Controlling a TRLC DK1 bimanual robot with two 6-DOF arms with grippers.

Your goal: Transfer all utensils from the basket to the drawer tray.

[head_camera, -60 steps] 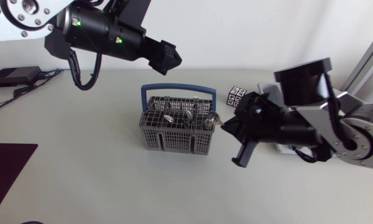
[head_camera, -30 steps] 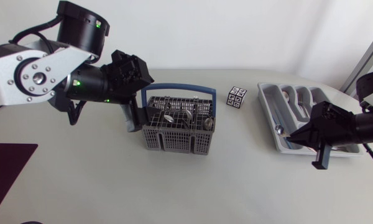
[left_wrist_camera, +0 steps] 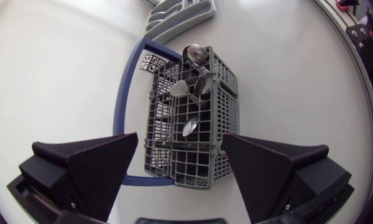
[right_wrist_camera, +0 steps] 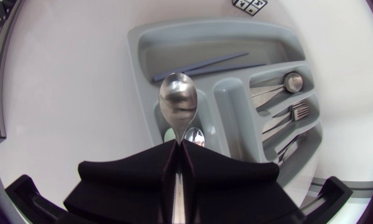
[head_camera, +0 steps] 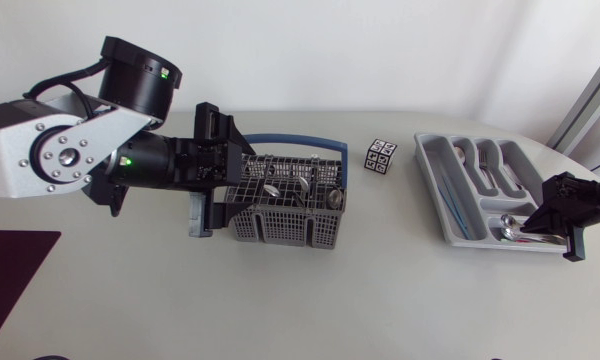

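At counter's (head_camera: 380,290) 3 o'clock, tray (head_camera: 427,165) already holds several utensils (head_camera: 490,160) | right claw (right_wrist_camera: 179,149) clenched on spoon (right_wrist_camera: 178,102) above it | basket (head_camera: 285,215), centre, holds about four spoons (left_wrist_camera: 188,127) | left claw (left_wrist_camera: 180,143) released, straddling its 9 o'clock end

Cube (head_camera: 381,156): small, with black-and-white patterned faces, resting on the table toward its far side.
Mat (head_camera: 10,275): dark maroon, lying flat at the near left edge.
Table (head_camera: 310,300): pale, matte.
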